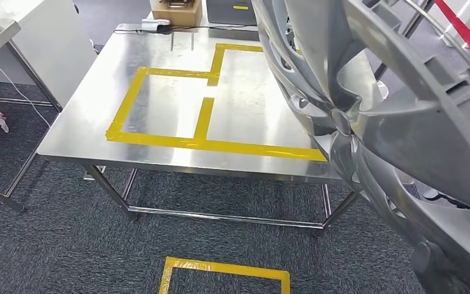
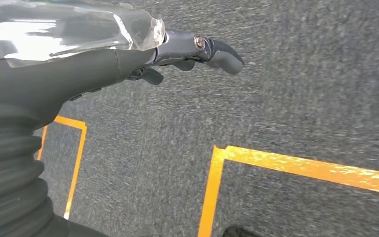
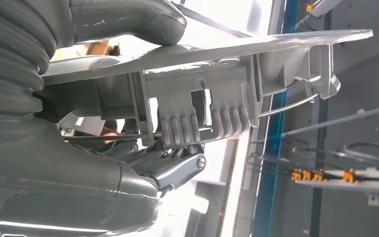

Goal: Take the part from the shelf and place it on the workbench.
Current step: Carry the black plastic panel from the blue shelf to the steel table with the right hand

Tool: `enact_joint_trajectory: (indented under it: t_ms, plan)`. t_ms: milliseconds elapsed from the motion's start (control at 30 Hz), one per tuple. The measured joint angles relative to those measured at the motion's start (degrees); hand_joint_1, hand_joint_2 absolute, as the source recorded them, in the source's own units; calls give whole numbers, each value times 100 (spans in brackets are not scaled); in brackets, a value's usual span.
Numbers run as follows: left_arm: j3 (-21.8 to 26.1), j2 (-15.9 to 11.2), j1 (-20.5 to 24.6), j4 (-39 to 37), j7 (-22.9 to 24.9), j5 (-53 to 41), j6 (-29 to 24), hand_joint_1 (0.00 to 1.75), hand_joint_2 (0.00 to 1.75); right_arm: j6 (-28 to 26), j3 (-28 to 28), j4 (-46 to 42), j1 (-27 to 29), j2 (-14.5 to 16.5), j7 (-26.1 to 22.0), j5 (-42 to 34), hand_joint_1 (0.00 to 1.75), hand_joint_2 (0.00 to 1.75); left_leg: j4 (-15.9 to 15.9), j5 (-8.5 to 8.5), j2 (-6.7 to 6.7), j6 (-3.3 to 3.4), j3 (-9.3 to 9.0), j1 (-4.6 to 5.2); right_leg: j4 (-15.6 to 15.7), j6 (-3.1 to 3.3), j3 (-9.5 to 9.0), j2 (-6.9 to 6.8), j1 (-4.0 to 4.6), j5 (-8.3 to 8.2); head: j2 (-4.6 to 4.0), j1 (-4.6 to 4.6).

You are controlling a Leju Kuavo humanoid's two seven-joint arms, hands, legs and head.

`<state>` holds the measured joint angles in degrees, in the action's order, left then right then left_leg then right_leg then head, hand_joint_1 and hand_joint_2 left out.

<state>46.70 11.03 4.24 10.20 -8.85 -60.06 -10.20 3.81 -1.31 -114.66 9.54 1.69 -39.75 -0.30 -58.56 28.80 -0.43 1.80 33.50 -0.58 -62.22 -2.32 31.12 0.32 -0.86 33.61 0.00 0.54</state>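
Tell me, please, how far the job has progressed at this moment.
Done: the part, a silver wheel cover, is off the shelf; the right hand grips its rim. In hand: it hangs tilted in front of the steel workbench, not resting on it. The left hand is over carpet, holding nothing. Left: lower the cover onto the bench, perhaps within the yellow tape outline, and release.

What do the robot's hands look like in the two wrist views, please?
Each hand has a grey ribbed cover at the wrist and a thick, smooth grey thumb. The left hand ends in dark fingers with a silver screw; the right hand shows blue-grey metal finger links with screws.
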Motion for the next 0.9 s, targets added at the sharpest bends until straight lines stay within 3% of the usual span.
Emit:
enact_joint_trajectory:
  t_ms: [100,133,167,233,300,367,467,533,600,633,667,733,800,900]
  plan:
    - [1,1,-1,-1,1,0,1,0,175,1,1,4,-1,-7,0,-3,175,175,8,82,1,62,-86,19,-1172,-21,711,-4,1,365,0,-86]
    - [1,2,-2,-1,2,0,1,0,175,1,1,7,0,-8,1,-2,175,175,8,116,-5,66,-123,27,-1332,-13,867,-4,2,324,0,-98]
    - [1,1,-3,-1,4,0,1,0,175,1,0,11,1,-9,1,-2,175,175,8,153,-13,66,-173,34,-1256,6,907,-4,2,162,0,-109]
    - [1,5,-4,-1,8,1,0,0,175,3,1,16,-3,-15,2,-2,175,175,11,245,-29,52,-288,43,-539,76,686,-5,15,-359,0,-139]
    - [2,14,-2,-1,13,7,-3,0,175,10,4,23,-21,-26,2,-3,175,175,11,334,-33,2,-354,60,103,134,416,-10,47,-636,0,-157]
    - [3,24,1,-1,15,16,-7,0,175,17,7,32,-43,-33,2,-2,175,175,26,383,-26,-64,-371,58,251,164,336,-5,83,-606,0,-150]
    - [5,34,17,4,15,33,-13,0,175,20,13,37,-62,-34,2,2,175,175,-47,486,-12,-156,-403,56,341,226,230,0,46,-576,1,-125]
    - [6,36,26,5,15,42,-14,0,175,22,29,42,-79,-34,2,3,175,175,-566,714,-9,-209,-131,42,391,267,136,-16,5,-539,0,-67]
    - [10,32,18,5,15,46,-14,0,175,25,48,54,-90,-33,2,0,175,175,-1328,941,-6,-252,377,11,395,281,84,-20,-8,-481,0,-12]
    - [14,29,9,5,15,49,-14,0,175,28,52,64,-91,-33,2,-5,175,175,-1534,924,-4,-267,566,-2,395,277,49,-16,-13,-447,0,4]
    - [16,27,1,5,15,51,-14,0,175,32,54,76,-91,-33,2,-12,175,175,-1527,788,-2,-276,649,-11,395,266,3,-11,-20,-409,0,16]
    - [18,25,-5,5,15,52,-15,0,175,41,56,101,-92,-33,2,-35,175,175,-884,247,7,-281,478,-19,395,222,-125,-4,-45,-316,0,34]
    - [18,27,-4,1,15,52,-15,0,175,48,61,115,-102,-34,2,-55,175,175,-237,-65,11,-267,202,-1,396,150,-205,1,-46,-222,0,62]
    - [19,31,-4,-3,15,50,-18,0,175,53,71,127,-125,-37,2,-65,175,175,-65,-20,6,-163,86,30,453,48,-247,14,-40,-161,1,64]
